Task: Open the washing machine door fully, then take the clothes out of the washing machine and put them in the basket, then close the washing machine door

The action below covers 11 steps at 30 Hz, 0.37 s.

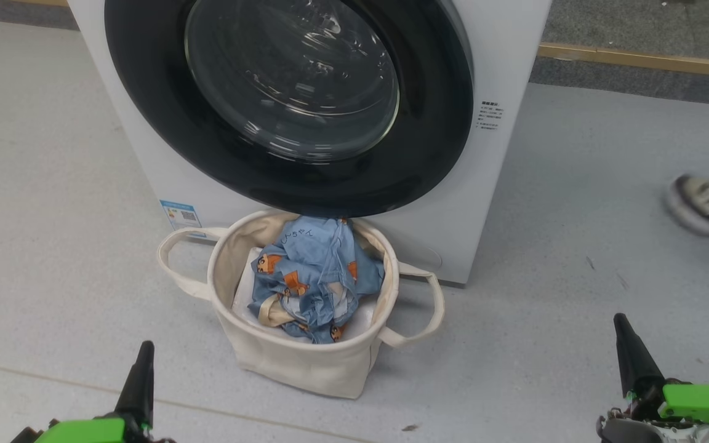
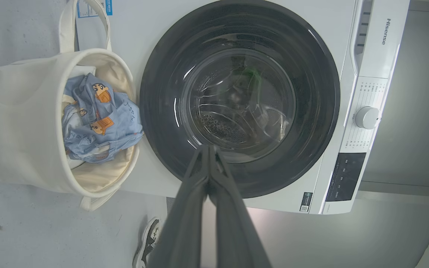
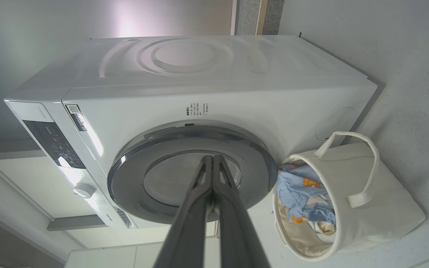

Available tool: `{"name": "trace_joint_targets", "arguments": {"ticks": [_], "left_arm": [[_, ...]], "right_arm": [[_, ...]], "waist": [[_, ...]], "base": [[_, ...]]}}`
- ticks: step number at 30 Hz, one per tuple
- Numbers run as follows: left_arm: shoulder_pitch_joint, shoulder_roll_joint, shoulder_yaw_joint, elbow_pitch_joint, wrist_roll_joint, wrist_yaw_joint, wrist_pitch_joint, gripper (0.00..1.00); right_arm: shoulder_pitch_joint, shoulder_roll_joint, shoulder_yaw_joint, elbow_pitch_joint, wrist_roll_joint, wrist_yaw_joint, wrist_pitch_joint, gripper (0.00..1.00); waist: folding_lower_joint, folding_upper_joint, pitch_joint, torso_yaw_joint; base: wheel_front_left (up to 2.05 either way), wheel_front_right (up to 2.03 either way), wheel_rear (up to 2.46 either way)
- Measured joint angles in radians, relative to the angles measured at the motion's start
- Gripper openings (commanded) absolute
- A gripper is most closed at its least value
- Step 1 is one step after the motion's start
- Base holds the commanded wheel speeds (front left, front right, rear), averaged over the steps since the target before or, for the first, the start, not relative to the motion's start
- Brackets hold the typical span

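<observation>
1. Both arms are low and back from the work. The left gripper (image 2: pixel 207 152) has its fingers pinched together with nothing between them, and the right gripper (image 3: pixel 212 159) is the same: clenched and empty.
2. The washing machine door (image 1: pixel 293 92) is slightly ajar, its latch side standing off the front of the washing machine (image 1: pixel 514 74). Through the glass I can make out bare drum holes.
3. The basket (image 1: pixel 305 363) stands on the grey floor (image 1: pixel 53 246) right up against the washer's front, under the door's lower rim, both handle loops sticking out sideways.
4. The clothes (image 1: pixel 314 280) are bunched up inside the basket, piled above its rim at the back. From the head cam the top of the pile overlaps the door's bottom edge; I can't tell if it actually touches.
5. There's a flat white sheet (image 1: pixel 240 295) under the clothes.
6. A blue label sticker (image 1: pixel 179 214) sits at the washer's lower corner, just beside the basket's handle.
7. Someone's shoe (image 1: pixel 708 209) is on the floor off to my right, well apart from the basket.
</observation>
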Motion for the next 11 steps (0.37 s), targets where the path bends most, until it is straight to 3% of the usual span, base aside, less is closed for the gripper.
{"name": "trace_joint_targets", "arguments": {"ticks": [11], "left_arm": [[0.000, 0.000, 0.000, 0.000, 0.000, 0.000, 0.000, 0.00]], "right_arm": [[0.000, 0.000, 0.000, 0.000, 0.000, 0.000, 0.000, 0.00]], "waist": [[0.0000, 0.0000, 0.000, 0.000]], "base": [[0.00, 0.00, 0.00]]}}
